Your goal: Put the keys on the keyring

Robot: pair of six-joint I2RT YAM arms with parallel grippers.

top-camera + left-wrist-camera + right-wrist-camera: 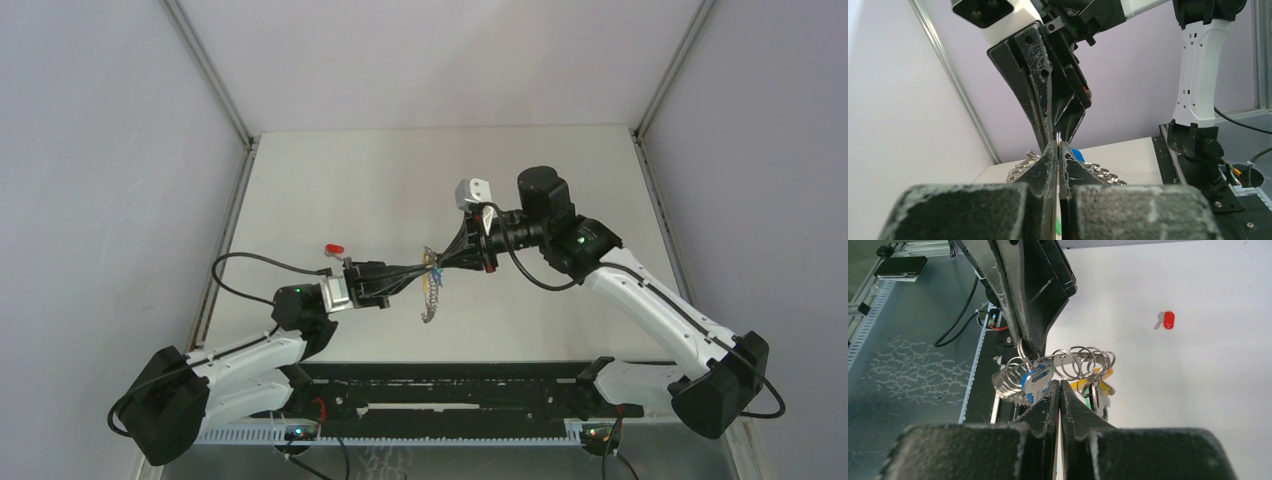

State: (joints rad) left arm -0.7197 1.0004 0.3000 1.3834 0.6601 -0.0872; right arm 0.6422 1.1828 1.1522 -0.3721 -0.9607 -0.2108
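Red plastic caps the loose key (334,248), which lies alone on the table (560,180), left of the work and not yet on anything. My left arm (250,350) reaches low from its base and stretches almost flat towards the middle. The left gripper (1058,150) is pinched tight on the keyring (1083,362), I judge to steady the ring in the air. The blue key (1037,381) hangs among the coils near the yellow tab (1104,386), with the chain of wire rings dangling below. My right arm (650,300) arches in from the far right, its wrist turned to face the left one. The right gripper (1059,390) is closed just under the rings, tip to tip with its partner. Whether it nips the ring's wire I cannot tell.
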